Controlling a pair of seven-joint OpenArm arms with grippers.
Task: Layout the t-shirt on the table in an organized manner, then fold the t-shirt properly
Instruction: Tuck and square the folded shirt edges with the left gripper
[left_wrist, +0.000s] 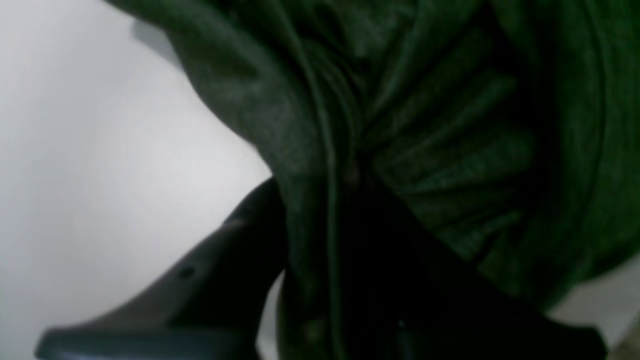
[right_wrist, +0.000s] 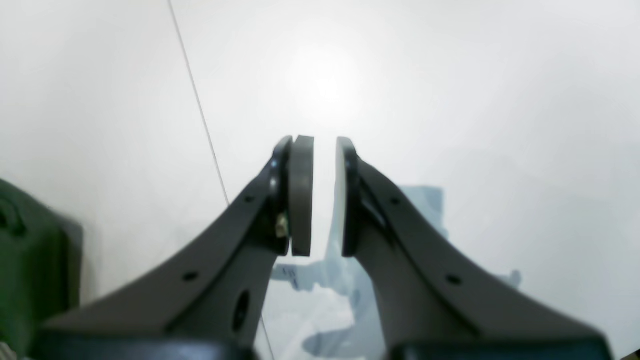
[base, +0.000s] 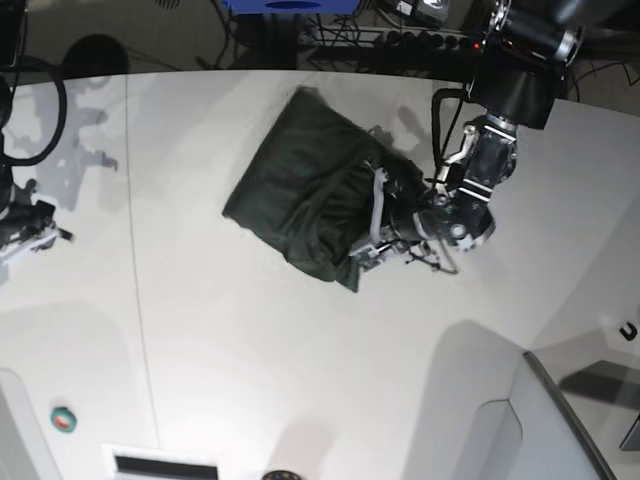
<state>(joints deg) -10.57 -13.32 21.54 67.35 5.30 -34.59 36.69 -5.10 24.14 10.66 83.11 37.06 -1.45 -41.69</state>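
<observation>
Table: broad glossy white top, a thin dark seam line running across it.
T-shirt: dark green, lying bunched and creased at the table's far middle.
Left gripper: at the shirt's near right edge, clamped on a gathered fold of fabric.
Right gripper: over bare table, pads slightly parted, holding nothing.

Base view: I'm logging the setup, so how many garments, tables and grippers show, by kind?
T-shirt: 1
Table: 1
Grippers: 2, the left gripper and the right gripper
Total: 4
</observation>
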